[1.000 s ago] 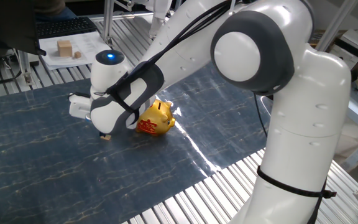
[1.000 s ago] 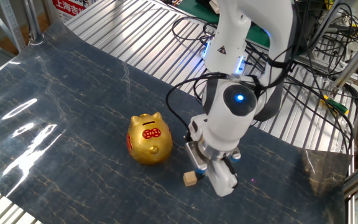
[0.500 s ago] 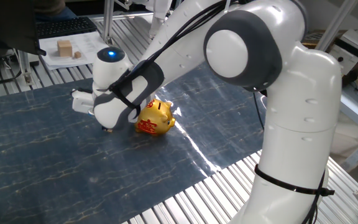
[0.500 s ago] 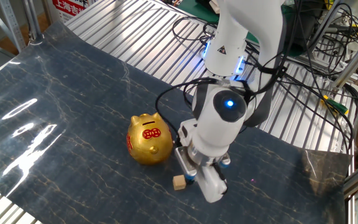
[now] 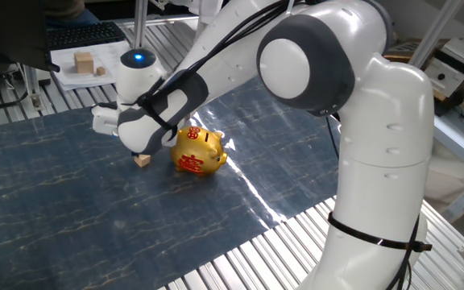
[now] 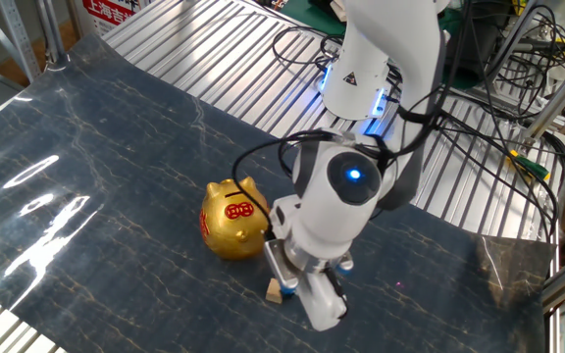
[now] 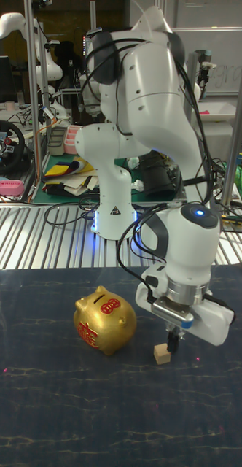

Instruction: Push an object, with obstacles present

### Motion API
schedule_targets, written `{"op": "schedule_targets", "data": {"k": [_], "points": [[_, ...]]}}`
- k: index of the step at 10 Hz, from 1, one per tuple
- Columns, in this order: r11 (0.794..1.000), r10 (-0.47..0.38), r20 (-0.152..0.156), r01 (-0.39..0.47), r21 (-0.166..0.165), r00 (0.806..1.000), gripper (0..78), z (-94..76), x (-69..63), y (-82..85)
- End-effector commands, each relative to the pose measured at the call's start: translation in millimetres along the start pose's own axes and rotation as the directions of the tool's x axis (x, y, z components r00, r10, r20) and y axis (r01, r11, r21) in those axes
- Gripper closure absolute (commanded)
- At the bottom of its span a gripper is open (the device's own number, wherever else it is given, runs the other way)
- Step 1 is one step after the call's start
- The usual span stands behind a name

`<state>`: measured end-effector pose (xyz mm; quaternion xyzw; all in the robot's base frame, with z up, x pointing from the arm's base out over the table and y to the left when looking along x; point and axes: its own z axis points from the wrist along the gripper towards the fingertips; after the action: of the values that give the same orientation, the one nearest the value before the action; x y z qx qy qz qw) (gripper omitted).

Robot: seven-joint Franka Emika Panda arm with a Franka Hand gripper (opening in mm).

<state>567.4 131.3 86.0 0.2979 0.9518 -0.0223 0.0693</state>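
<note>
The object, a tiny tan wooden cube [image 7: 162, 354], lies on the dark blue mat just right of the obstacle, a shiny gold piggy bank [image 7: 104, 319] with red markings. My gripper [image 7: 171, 343] points down with its fingertips against the cube's right side, and the dark fingers look pressed together with nothing between them. From one fixed view the cube [image 5: 142, 160] peeks out below the hand, left of the pig [image 5: 198, 151]. In the other fixed view the cube [image 6: 276, 290] sits below the pig [image 6: 231, 218], close to it but apart, with the gripper [image 6: 288, 284] touching it.
One larger and one tiny pale wooden block [image 5: 83, 61] rest on white paper beside a keyboard [image 5: 83, 34] at the back. Ribbed metal tabletop [image 6: 194, 29] surrounds the mat. Black cables [image 6: 479, 118] lie behind the robot base [image 7: 112, 211].
The gripper has swept sideways along the mat toward the pig, sliding the cube ahead of it. The pig has stayed in place.
</note>
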Motion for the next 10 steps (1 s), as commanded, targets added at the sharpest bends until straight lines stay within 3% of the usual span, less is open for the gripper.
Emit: {"op": "schedule_targets", "data": {"k": [1,3,4,5,10], "points": [[0.999,-0.031,0.012,0.031,0.017,0.999,77.6,4.6,-13.9,-11.0],[1.0,-0.014,-0.025,0.014,0.017,1.0,77.6,-7.9,-14.1,-9.8],[1.0,-0.015,-0.057,0.016,0.019,0.998,77.6,-22.7,-13.4,-9.4],[1.0,-0.015,-0.075,0.015,0.005,0.997,77.6,-29.3,-11.1,-9.1],[0.999,-0.049,-0.086,0.048,-0.004,0.995,77.6,-31.0,9.9,-12.1]]}}
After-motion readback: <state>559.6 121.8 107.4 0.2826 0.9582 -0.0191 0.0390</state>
